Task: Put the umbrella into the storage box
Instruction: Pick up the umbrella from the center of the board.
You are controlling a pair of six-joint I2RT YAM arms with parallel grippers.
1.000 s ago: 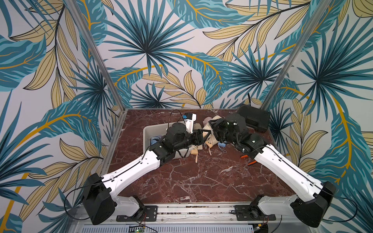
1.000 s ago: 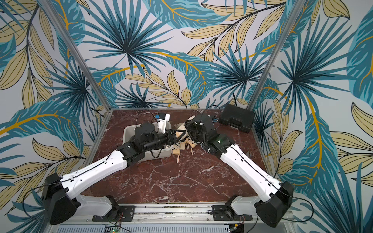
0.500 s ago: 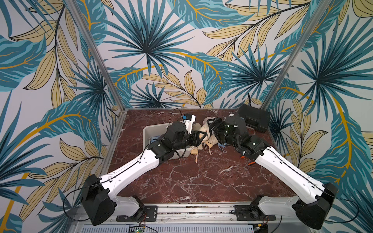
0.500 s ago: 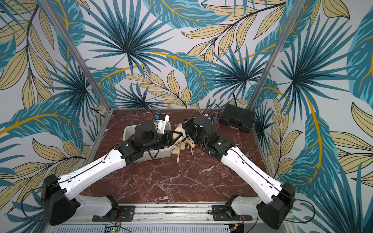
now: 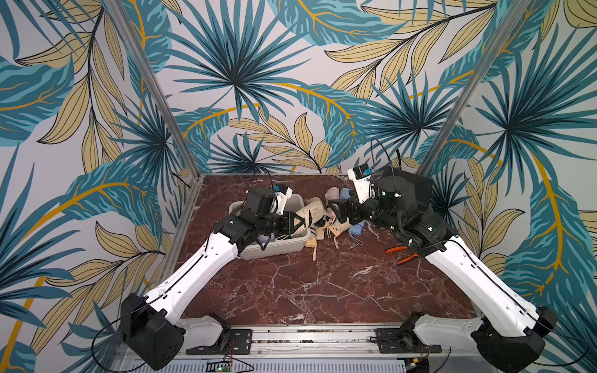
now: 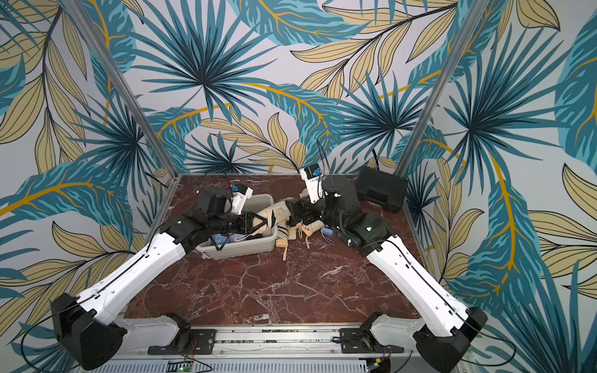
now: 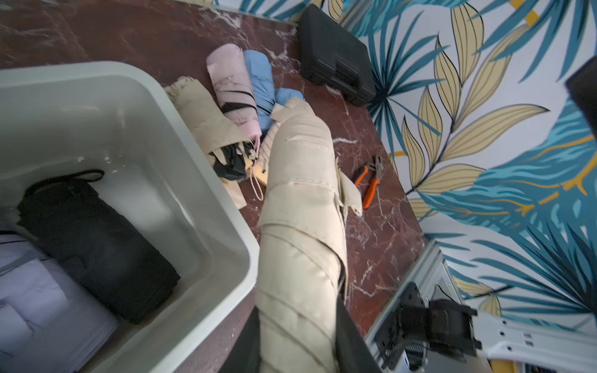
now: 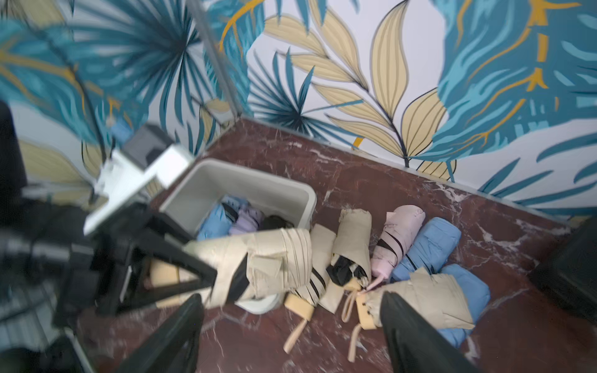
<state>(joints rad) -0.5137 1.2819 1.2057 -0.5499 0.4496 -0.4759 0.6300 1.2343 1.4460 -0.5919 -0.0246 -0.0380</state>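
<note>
Palm-leaf wallpaper (image 5: 290,64) around red marble tabletop (image 5: 307,284)

Left arm (image 5: 206,268), right arm (image 5: 468,277): white shells, black joints, thin black cables (image 5: 193,265), small screws. Left gripper (image 5: 302,222), right gripper (image 5: 336,211): black.

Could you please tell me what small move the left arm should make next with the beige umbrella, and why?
Probably swing the left gripper sideways until the beige umbrella hangs over free space in the storage box. Its fingers are shut on the umbrella, which juts past the rim over the table, while the right gripper is open and not gripping it.
</note>
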